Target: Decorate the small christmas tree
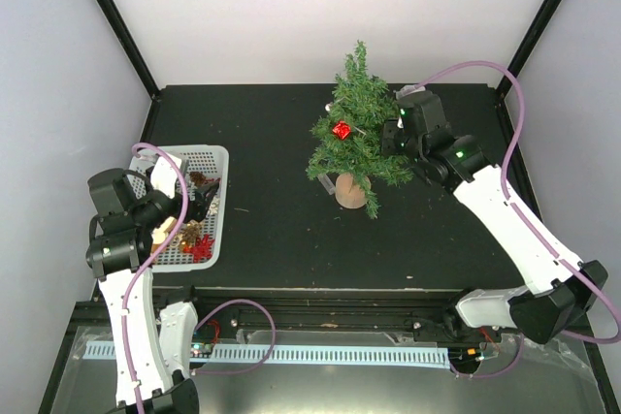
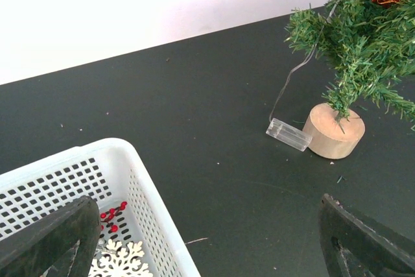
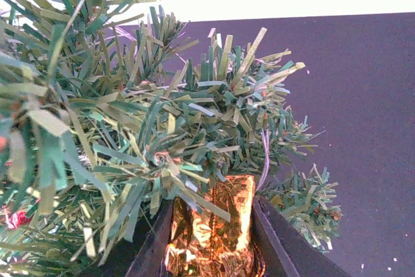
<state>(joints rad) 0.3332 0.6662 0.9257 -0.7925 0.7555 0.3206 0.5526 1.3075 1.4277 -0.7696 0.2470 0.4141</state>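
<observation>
**gold ornament held in among the tree's branches**

your right end effector is clamped on a gold foil ornament, pushed into the small christmas tree, probably so the needles catch it on release. the tree stands upright about midway between the near and far edges of the surface, right of centre, with a red ornament on it. your left end effector hangs spread wide over the basket by the left edge, well placed for the next pick.

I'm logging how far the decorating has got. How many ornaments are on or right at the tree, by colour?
Red: 1, the red ornament hanging in the small christmas tree.
Gold: 1, the gold ornament between the jaws of the right gripper, pressed into the branches.
Total: 2
</observation>
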